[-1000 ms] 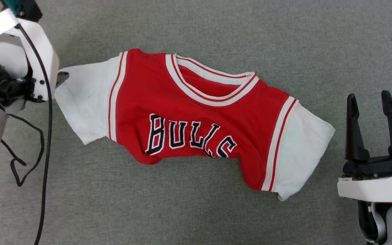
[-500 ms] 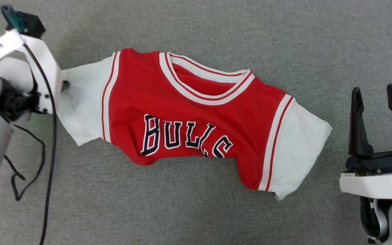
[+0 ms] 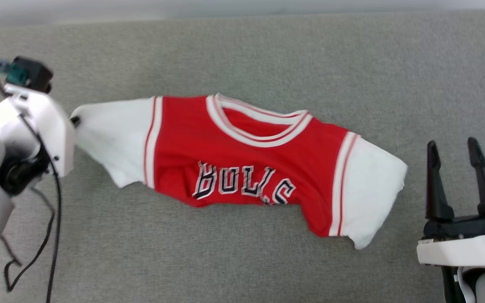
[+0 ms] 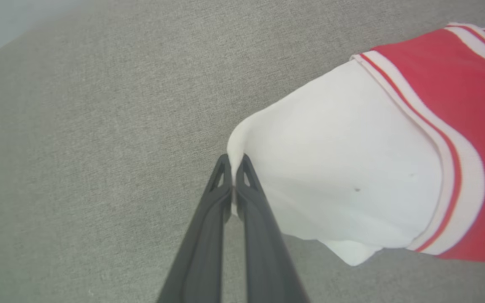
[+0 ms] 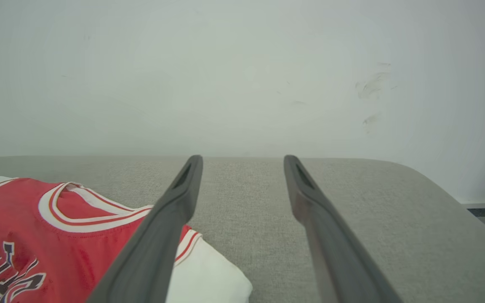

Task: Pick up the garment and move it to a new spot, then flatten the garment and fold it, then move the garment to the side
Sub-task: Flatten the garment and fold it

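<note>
The red shirt (image 3: 246, 155) lies chest-up across the middle of the grey surface (image 3: 242, 54), with its collar toward the top of the frame. At centre left, the left hand (image 4: 234, 168) is clenched on the tip of one white sleeve. At lower right, the right hand (image 3: 453, 145) is released and empty, near the other sleeve but apart from it.

The garment (image 3: 242, 155), a red jersey-style T-shirt with white short sleeves, red-and-white striped collar and black "BULLS" lettering, lies front up on the grey cloth surface (image 3: 267, 54), collar toward the far edge; its lower part is bunched beneath the lettering; one white sleeve is drawn to a point, pinched between the closed fingers of the left gripper (image 4: 234, 162)
</note>
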Tool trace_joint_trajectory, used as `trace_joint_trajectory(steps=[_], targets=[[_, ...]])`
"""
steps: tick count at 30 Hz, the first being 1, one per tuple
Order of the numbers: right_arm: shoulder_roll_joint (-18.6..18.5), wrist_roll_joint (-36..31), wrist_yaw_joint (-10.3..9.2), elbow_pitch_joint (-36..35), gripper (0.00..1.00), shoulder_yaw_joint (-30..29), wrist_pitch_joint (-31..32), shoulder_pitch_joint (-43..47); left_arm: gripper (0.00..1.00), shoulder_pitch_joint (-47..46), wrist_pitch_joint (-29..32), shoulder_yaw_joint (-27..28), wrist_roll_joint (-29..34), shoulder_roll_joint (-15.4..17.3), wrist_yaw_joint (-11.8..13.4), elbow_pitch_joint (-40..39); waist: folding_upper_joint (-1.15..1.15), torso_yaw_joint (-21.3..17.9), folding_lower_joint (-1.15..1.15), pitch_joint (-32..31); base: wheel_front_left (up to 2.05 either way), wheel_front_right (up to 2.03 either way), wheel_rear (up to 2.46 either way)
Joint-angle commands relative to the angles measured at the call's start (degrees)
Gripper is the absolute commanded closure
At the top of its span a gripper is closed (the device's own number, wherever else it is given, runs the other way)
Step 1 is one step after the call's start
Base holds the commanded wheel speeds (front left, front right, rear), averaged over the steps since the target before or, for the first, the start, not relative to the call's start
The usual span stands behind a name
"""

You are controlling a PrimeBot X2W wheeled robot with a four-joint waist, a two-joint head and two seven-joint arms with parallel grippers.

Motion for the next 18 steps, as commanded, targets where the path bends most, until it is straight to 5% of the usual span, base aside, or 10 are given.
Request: trace_joint_trajectory(steps=[1, 8, 14, 18], targets=[[0.1, -0.07, -0.05, 0.2, 0.0, -0.15, -0.14, 0.61, 1.0, 1.61, -0.85, 0.57, -0.46, 1.06, 0.56, -0.05, 0.0, 1.6, 0.0, -2.12, 0.0, 0.0, 0.0], [0.1, -1.14, -0.05, 1.3, 0.0, -1.58, -0.14, 2.31, 1.0, 9.66, -4.42, 2.23, -2.21, 4.56, 2.93, -0.76, 0.0, 3.13, 0.0, -5.56, 0.0, 0.0, 0.0], [0.1, -6.09, -0.05, 0.41, 0.0, -2.78, -0.14, -1.0, 1.0, 13.45, -7.46, 3.17, -3.07, 4.34, 4.92, -3.49, 0.0, 4.39, 0.0, -7.34, 0.0, 0.0, 0.0], [-3.14, -8.65, -0.05, 0.73, 0.0, -1.88, -0.14, -5.74, 1.0, 14.2, -9.02, 2.93, -2.02, 4.19, 6.16, -6.04, 0.0, 5.07, 0.0, -7.91, 0.0, 0.0, 0.0]])
